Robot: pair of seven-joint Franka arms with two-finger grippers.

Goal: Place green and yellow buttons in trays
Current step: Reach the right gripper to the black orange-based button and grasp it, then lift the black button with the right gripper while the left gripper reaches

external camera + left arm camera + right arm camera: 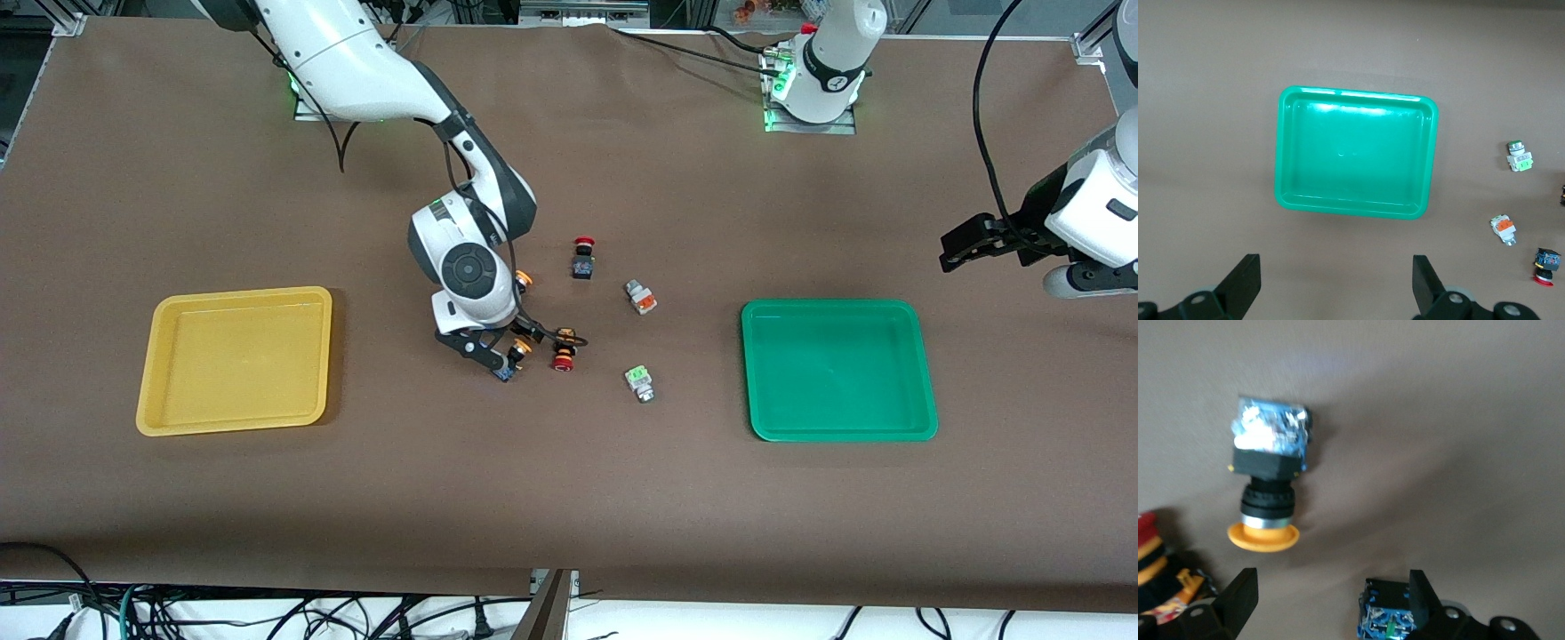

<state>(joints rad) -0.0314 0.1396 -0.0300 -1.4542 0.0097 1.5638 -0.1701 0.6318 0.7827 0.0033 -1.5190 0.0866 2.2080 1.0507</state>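
Note:
My right gripper (498,347) hangs open, low over the middle of the table. A yellow-capped button (516,354) (1268,487) lies on its side just ahead of its fingers. A blue button body (1388,620) sits against one finger, not gripped. Another yellow cap (524,280) peeks out beside the wrist. The green-faced silver button (638,382) (1520,159) and the orange-faced one (640,298) (1504,229) lie toward the green tray (840,369) (1351,153). The yellow tray (236,360) is at the right arm's end. My left gripper (956,252) (1336,287) waits open beside the green tray.
A red-capped button with an orange-black body (562,360) (1155,573) lies right next to the right gripper. A red-capped one with a black-blue body (583,258) (1545,260) lies farther from the front camera. Both trays hold nothing.

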